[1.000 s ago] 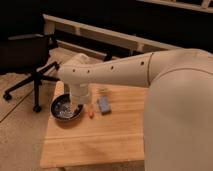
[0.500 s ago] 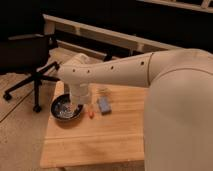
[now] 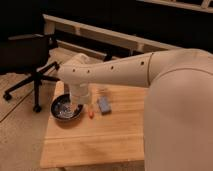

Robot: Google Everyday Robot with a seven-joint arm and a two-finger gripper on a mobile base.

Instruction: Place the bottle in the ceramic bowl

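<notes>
Claw (image 3: 76,103) is well above the bowl's (image 3: 58,111) right rim, tucked under the wrist. It's part open; I can't tell if it's gripping. I see no bottle on the counter (image 3: 100,140), so it's probably at the claw or already in the bowl. To do: confirm release, pull clear.
</notes>
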